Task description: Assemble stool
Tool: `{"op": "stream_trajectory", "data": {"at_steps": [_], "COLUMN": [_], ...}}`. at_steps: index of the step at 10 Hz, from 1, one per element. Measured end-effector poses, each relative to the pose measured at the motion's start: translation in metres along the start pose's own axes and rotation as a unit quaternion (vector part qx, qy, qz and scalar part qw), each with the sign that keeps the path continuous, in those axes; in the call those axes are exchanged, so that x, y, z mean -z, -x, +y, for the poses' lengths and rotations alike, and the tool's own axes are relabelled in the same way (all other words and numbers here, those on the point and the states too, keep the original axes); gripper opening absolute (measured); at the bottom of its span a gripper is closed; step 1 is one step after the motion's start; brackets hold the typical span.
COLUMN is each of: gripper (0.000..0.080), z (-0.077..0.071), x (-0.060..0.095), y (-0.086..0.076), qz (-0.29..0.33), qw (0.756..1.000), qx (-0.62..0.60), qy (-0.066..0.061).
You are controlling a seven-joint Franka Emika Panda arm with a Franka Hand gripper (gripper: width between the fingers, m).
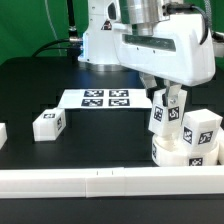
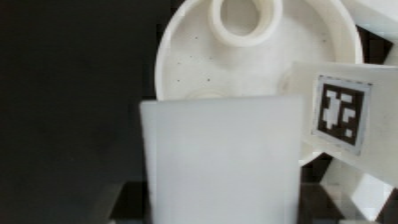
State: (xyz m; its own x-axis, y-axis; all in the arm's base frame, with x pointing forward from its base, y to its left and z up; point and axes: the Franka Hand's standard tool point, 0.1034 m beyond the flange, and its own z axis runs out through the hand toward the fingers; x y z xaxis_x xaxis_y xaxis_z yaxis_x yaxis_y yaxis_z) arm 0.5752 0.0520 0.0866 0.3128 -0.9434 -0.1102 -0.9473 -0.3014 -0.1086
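The round white seat (image 1: 176, 154) lies at the exterior view's right, near the front rail. One tagged leg (image 1: 200, 134) stands upright on it. My gripper (image 1: 167, 102) is shut on a second leg (image 1: 164, 118), held nearly upright with its lower end at the seat's top beside the first leg. I cannot tell whether it touches the seat. In the wrist view the held leg (image 2: 222, 160) fills the foreground. Beyond it are the seat (image 2: 205, 70), its open socket (image 2: 249, 18) and the standing leg (image 2: 347, 110). A third leg (image 1: 48, 123) lies loose on the table at the left.
The marker board (image 1: 100, 99) lies flat at the table's middle back. A long white rail (image 1: 100, 184) runs along the front edge. A small white piece (image 1: 3, 134) shows at the far left edge. The robot's base (image 1: 100, 45) stands behind the marker board.
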Motion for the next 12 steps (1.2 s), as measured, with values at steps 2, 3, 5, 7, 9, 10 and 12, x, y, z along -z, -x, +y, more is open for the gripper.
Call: {"op": "stream_trajectory", "data": {"at_steps": [2, 3, 5, 7, 9, 10, 12], "gripper": [0.0335, 0.0335, 0.0335, 0.0337, 0.0337, 0.0337, 0.0337], "z": [-0.0004, -0.0006, -0.0009, -0.0023, -0.0034, -0.0046, -0.0064], "x": [-0.0003, -0.0003, -0.0005, -0.0002, -0.0005, -0.001, -0.0008], "y": [0.0016, 0.002, 0.0031, 0.0027, 0.0013, 0.0029, 0.006], "qz": [-0.003, -0.004, -0.008, -0.024, -0.04, -0.042, -0.044], "qw": [0.998, 0.996, 0.99, 0.968, 0.931, 0.909, 0.883], "qx": [-0.064, -0.089, -0.144, -0.249, -0.363, -0.413, -0.467], "qy": [-0.001, -0.002, -0.003, -0.014, -0.028, -0.03, -0.026]}}
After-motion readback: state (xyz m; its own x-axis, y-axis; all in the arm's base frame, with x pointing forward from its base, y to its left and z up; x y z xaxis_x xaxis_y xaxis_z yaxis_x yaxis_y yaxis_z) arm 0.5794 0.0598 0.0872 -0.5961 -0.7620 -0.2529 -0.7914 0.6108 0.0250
